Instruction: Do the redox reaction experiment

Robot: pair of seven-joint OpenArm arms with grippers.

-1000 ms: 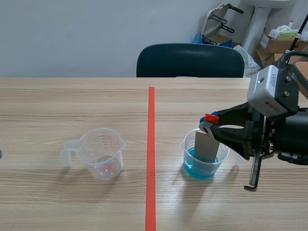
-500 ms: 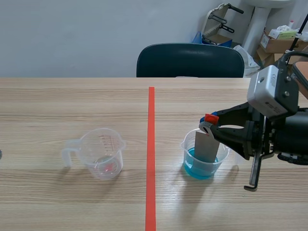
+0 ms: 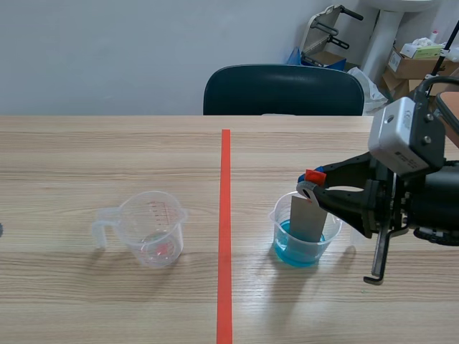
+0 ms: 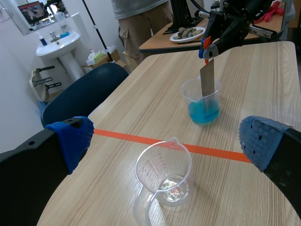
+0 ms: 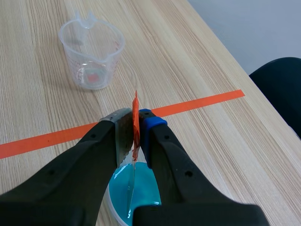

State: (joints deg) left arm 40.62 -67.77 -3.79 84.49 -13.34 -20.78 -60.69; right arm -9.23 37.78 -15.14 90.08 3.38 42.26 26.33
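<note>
A clear beaker [image 3: 302, 240] holding blue liquid [image 3: 297, 252] stands right of the red tape line. A grey metal strip [image 3: 308, 217] with an orange-red tab at its top stands in the beaker, its lower end dipped in the liquid. My right gripper [image 3: 310, 185] is shut on the strip's top, directly above the beaker; the right wrist view shows the strip [image 5: 135, 123] edge-on between the pads over the blue liquid [image 5: 134, 192]. An empty clear measuring cup [image 3: 151, 228] with red markings stands left of the tape. My left gripper [image 4: 164, 141] is open, above and short of that cup [image 4: 162, 177].
A red tape line [image 3: 225, 229] runs down the middle of the wooden table. A dark chair [image 3: 283, 91] stands at the far edge. Boxes and a stand sit behind at the back right. A person [image 4: 141, 21] stands beyond the table in the left wrist view.
</note>
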